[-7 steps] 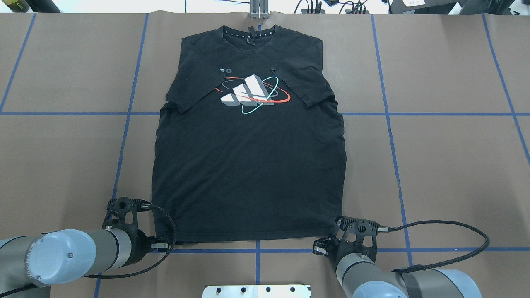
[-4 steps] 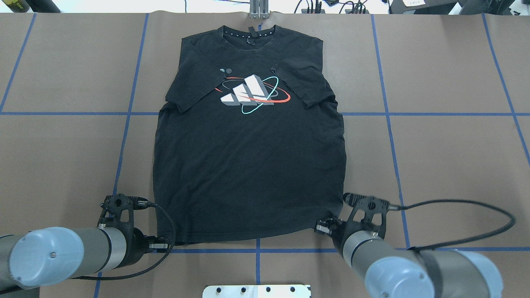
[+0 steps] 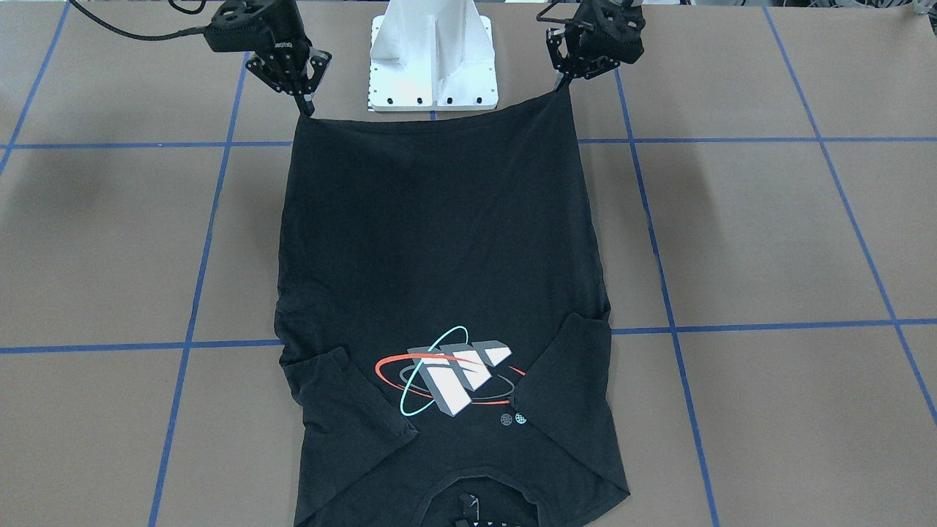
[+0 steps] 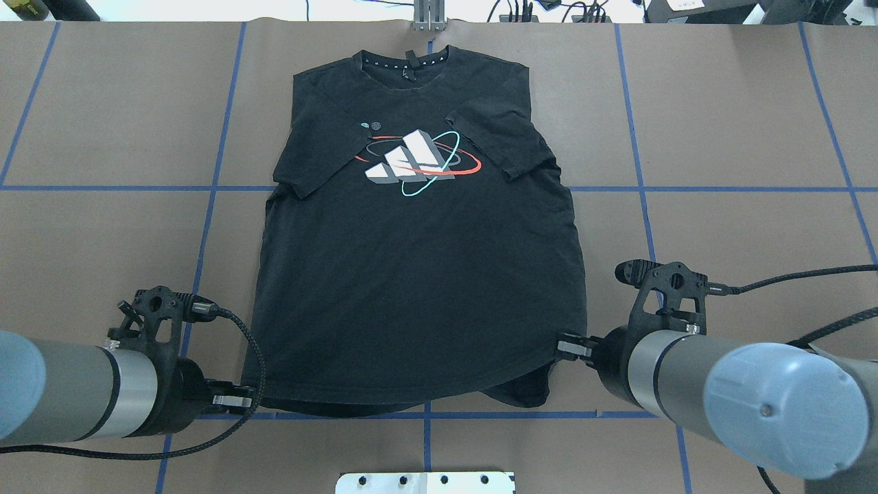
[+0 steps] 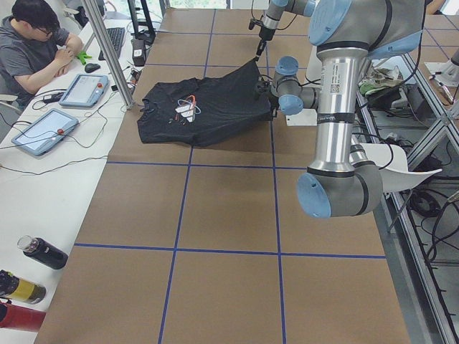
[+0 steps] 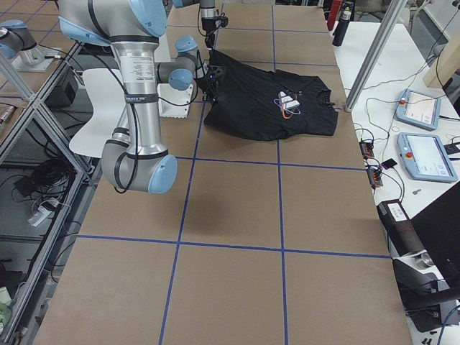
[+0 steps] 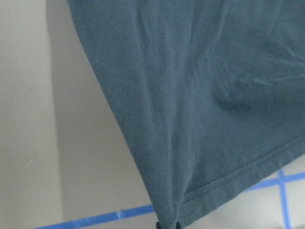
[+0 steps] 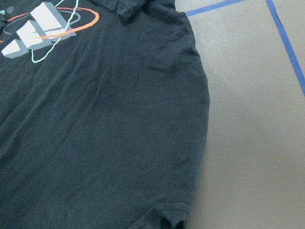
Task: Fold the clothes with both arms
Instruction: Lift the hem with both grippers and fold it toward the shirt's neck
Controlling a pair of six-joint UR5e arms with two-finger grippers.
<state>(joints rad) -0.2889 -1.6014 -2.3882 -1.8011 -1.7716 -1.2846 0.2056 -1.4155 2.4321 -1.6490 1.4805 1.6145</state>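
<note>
Black cotton shirt (image 4: 418, 274) lies print-up on the tabletop (image 4: 741, 226), collar at the far end, with my left hand (image 4: 236, 400) and right hand (image 4: 569, 346) each pinched shut on a raised hem corner. Both grips sit at the very edge, so tension could pull a corner free; unequal travel between hands would skew the fold.

Blue tape lines (image 4: 103, 188) are crossing the brown surface (image 4: 754, 103) in a grid. A white pedestal base (image 3: 432, 51) is standing at its robot-side edge. At a white side desk (image 5: 50, 208), a person (image 5: 29, 50) is sitting beside two screen pendants (image 5: 84, 89); a dark bottle (image 5: 43, 252) is standing nearby, possibly with another beside it.
</note>
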